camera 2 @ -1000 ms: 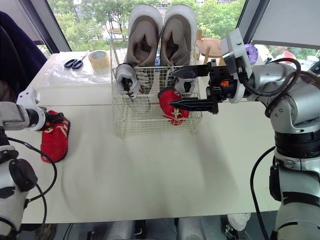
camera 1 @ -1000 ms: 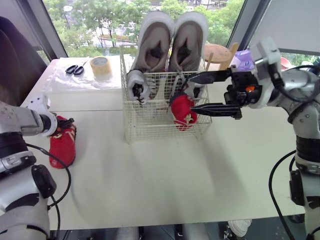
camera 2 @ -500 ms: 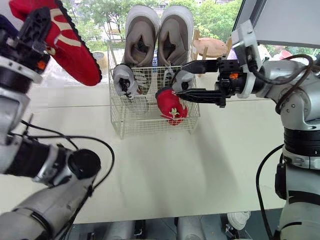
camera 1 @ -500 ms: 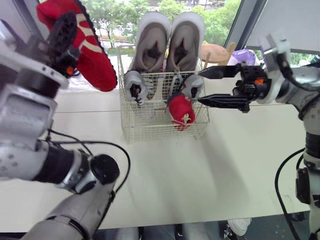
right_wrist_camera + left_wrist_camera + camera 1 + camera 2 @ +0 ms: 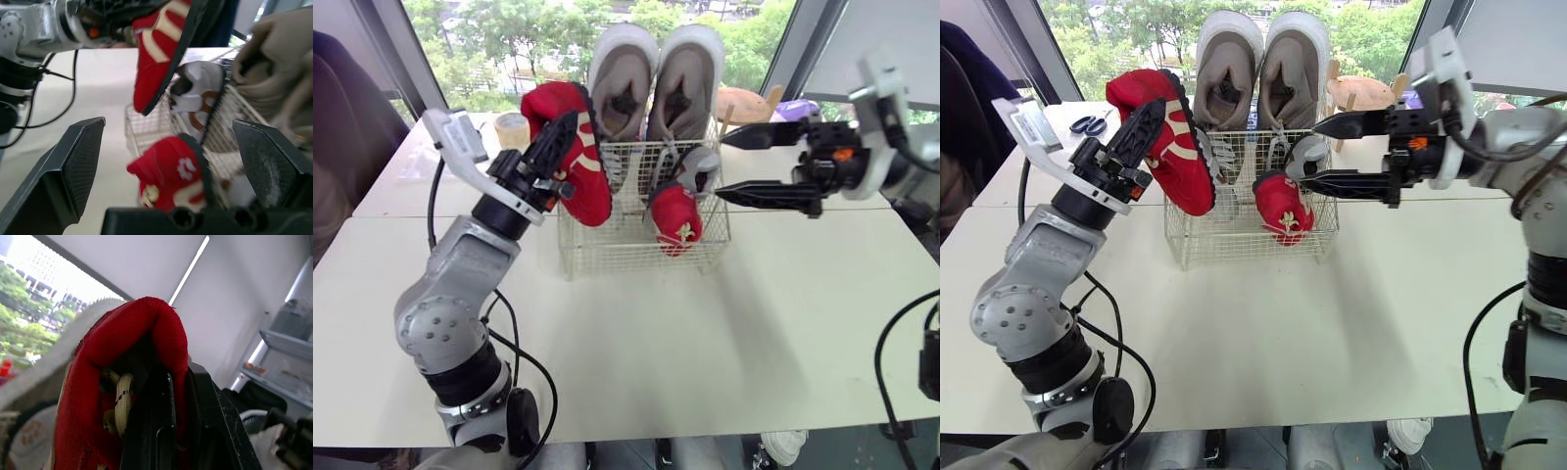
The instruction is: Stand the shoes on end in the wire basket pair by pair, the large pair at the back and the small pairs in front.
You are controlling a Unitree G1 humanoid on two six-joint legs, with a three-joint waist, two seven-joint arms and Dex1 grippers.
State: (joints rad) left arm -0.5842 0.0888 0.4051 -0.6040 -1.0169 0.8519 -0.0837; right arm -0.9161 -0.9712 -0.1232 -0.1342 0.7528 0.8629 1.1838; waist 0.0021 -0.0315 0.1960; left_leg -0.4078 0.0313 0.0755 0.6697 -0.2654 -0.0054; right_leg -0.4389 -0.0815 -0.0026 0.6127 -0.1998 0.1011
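The wire basket (image 5: 617,250) stands on the far half of a white table (image 5: 724,343). The large grey pair (image 5: 685,78) stands on end along its back, toes up and well above the rim. In front on the right, a small red shoe (image 5: 677,217) stands on end against the front wire. It carries a cream emblem on its side, too small to read. Just behind and above it leans a small white shoe (image 5: 699,168).

The second red shoe (image 5: 592,196) is in the air at the basket's left end, tilted with toe down and heel up. Cream stripes run across its side and no lettering can be made out on them. The left gripper (image 5: 560,137) is clamped on it, one black finger inside the opening by the laces and the other against the outside. Whether the toe has crossed the rim cannot be told.

The right gripper (image 5: 721,169) hangs at the basket's right side with its two fingers spread wide and nothing between them. Its tips point left towards the white shoe.

The table top is plain white, with a seam running left to right just behind the basket's front. On its far left lie a roll of tape (image 5: 512,125) and a pair of scissors (image 5: 1087,124). Far right of the basket are a tan wooden piece (image 5: 1361,90) and a purple object (image 5: 793,106). Behind everything, a dark-framed window (image 5: 480,49) looks out on green trees.
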